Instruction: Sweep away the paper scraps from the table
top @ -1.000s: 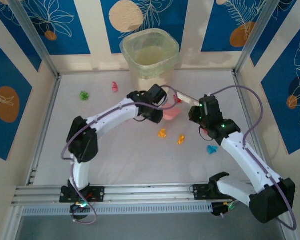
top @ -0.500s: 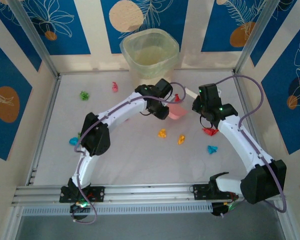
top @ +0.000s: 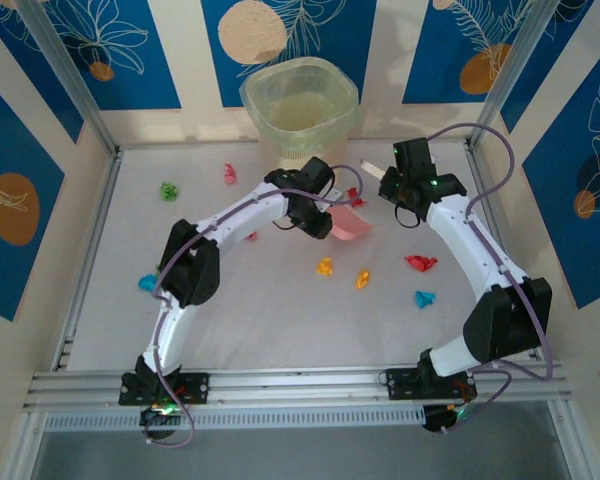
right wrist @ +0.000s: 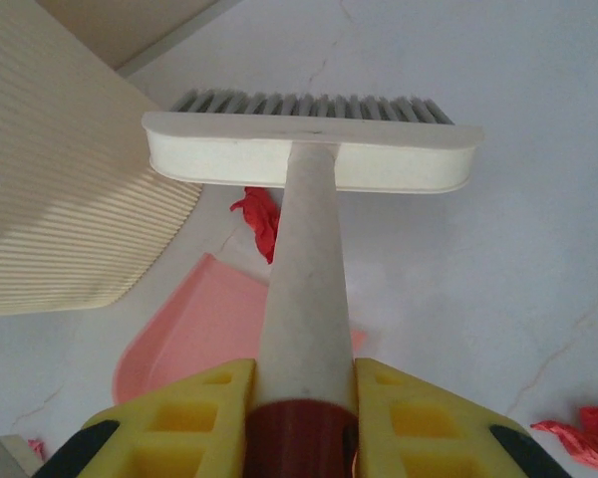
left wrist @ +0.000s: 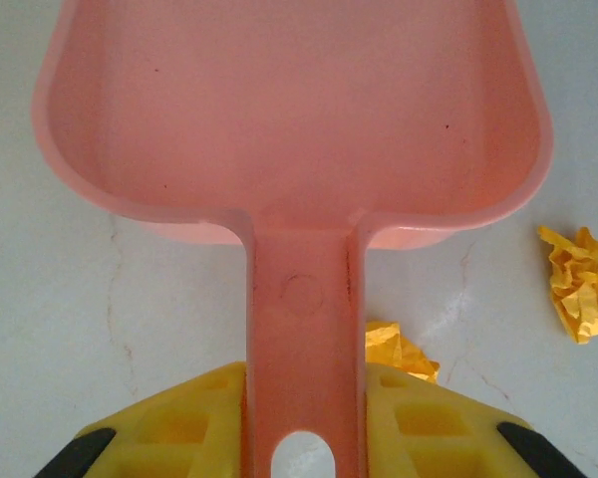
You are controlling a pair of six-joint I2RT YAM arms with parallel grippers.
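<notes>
The left gripper (left wrist: 304, 428) clamps the dustpan (left wrist: 289, 110) by its handle; the right gripper (right wrist: 301, 418), closed on the brush (right wrist: 309, 159), has swung back toward the tub (top: 300, 105). Scraps (top: 325, 266) lie scattered on the bench (top: 260, 320); a red scrap (right wrist: 259, 219) sits beside the dustpan.

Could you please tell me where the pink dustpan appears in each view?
Top external: dustpan just right of centre, in front of the bin.
Left wrist: dustpan spans the upper frame, handle running down to the bottom edge.
Right wrist: dustpan lower left, partly behind the brush handle.
Shared landmark: the red scrap beside the pan, in top external and right wrist; orange scraps link top external and left wrist.
</notes>
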